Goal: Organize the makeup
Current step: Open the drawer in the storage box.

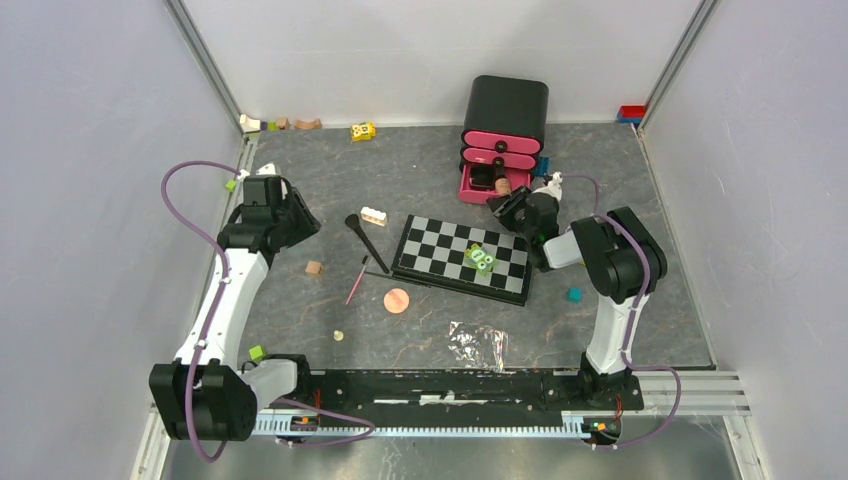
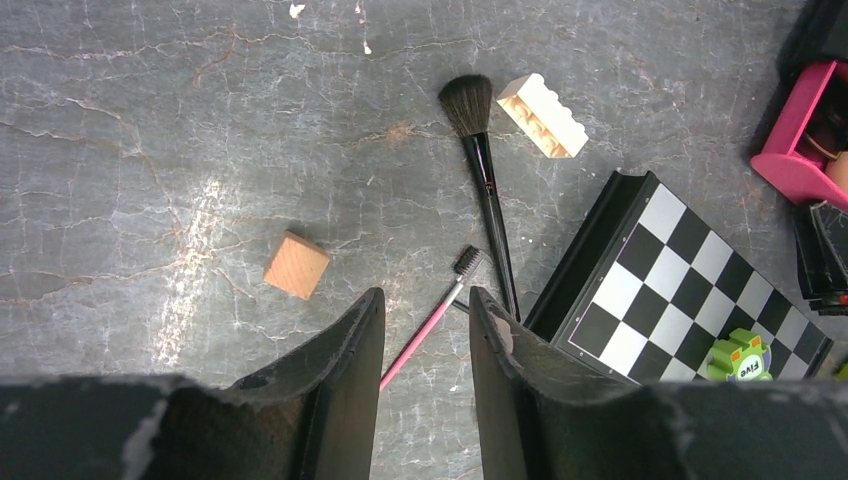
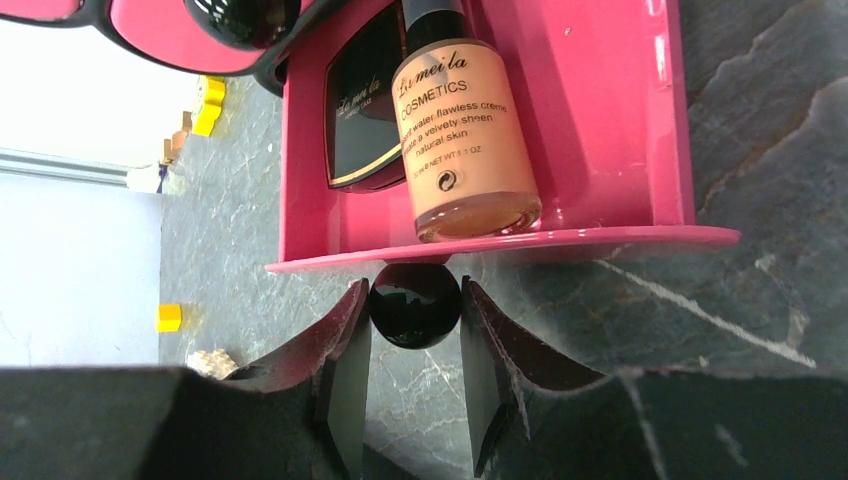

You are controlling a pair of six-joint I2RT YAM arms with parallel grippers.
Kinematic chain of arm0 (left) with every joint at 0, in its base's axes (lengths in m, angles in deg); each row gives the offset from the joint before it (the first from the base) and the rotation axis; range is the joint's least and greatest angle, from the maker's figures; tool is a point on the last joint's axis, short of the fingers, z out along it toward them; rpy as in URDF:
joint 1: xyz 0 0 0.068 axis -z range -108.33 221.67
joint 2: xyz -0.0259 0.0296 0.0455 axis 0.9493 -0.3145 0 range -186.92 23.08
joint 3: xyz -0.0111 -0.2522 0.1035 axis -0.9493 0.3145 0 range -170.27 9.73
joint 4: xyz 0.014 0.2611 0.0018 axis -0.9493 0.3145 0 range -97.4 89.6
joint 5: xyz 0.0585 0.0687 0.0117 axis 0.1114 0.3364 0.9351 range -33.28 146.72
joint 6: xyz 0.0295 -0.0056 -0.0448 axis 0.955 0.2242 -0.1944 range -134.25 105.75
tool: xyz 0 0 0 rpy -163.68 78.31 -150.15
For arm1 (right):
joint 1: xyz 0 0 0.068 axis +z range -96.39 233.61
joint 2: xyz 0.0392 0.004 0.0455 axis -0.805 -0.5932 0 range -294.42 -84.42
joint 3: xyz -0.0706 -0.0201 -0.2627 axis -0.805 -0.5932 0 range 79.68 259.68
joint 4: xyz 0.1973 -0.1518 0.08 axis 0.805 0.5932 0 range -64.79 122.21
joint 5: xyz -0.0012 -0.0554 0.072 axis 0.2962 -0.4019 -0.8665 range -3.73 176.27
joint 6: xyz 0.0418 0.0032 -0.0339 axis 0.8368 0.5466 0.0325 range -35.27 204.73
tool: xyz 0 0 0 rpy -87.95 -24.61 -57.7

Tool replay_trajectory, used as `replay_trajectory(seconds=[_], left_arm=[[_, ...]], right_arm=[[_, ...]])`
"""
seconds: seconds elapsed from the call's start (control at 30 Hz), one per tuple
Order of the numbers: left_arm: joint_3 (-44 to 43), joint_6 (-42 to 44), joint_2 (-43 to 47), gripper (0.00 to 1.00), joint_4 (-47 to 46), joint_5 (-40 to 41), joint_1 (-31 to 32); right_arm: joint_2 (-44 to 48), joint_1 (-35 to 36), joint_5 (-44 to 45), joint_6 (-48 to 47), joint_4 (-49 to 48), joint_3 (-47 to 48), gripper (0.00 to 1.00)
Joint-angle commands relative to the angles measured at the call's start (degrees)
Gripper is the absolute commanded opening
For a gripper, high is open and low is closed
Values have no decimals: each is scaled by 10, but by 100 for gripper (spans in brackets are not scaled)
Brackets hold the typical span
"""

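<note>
R arm: bent in toward the black cabinet (image 1: 505, 110). R fingers (image 3: 340, 370) pinch the black knob (image 3: 415, 305) of its pulled-out pink drawer (image 3: 600, 120) from both sides. The drawer holds a foundation bottle (image 3: 465, 130) and a black compact (image 3: 360, 110).

L arm: stretched fwd along the left side, wrist tilted down over the surface (image 2: 150, 150). L fingers (image 2: 350, 370) are spread w/ nothing between. Below them lie the pink wand (image 2: 430, 330) and black brush (image 2: 485, 180), beside the chequered board (image 2: 680, 270). The peach puff (image 1: 397, 300) lies near the board.

Grey table (image 1: 600, 330): brush (image 1: 368, 243), chequered board (image 1: 430, 250)
</note>
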Motion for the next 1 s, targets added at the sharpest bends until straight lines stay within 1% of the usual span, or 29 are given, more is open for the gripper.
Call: replay_trajectory(seconds=[0.0, 0.43, 0.73, 0.97], left_arm=[[1, 10, 6, 43, -19, -11, -4], [2, 10, 8, 43, -19, -10, -5], [2, 10, 8, 43, -19, -10, -5], [2, 10, 9, 43, -19, -10, -5]], right_arm=[[39, 3, 8, 6, -42, -19, 32], [50, 13, 2, 4, -52, -45, 33], [37, 22, -4, 2, -45, -20, 35], [40, 28, -1, -9, -34, -16, 39]])
